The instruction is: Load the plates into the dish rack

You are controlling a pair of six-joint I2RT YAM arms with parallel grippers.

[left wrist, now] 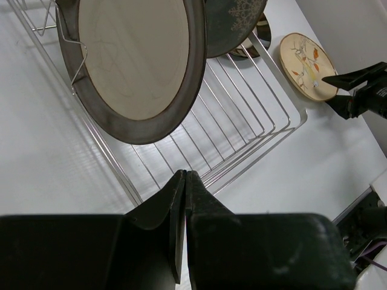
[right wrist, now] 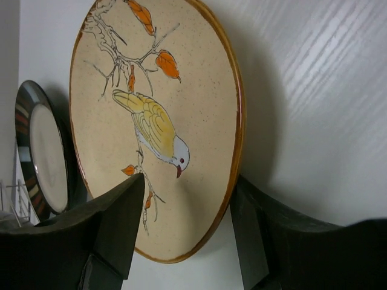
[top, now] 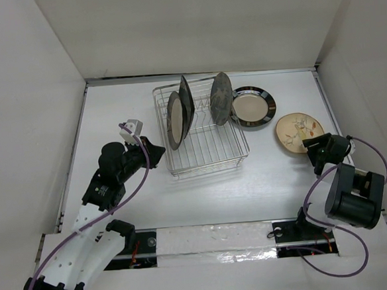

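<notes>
Right claw (right wrist: 188, 187) released, straddling the rim of the bird plate (right wrist: 157, 109); left claw (left wrist: 184, 175) clenched.
I see the bird plate lying flat on the counter (top: 276, 185), right of the dish rack (top: 211, 154), its near edge between my spread right fingers. A striped-rim plate (top: 252, 106) lies flat just beside the rack's right side. Three plates stand on edge in the rack: a dark-rimmed cream plate (top: 176, 119), a black plate (top: 186, 100) and a grey plate (top: 221, 98). My left claw sits just off the rack's near left corner, grasping nothing.

Five plates (top: 251, 106), one dish rack (top: 211, 158), two arms (top: 109, 176) and one table (top: 263, 190).
</notes>
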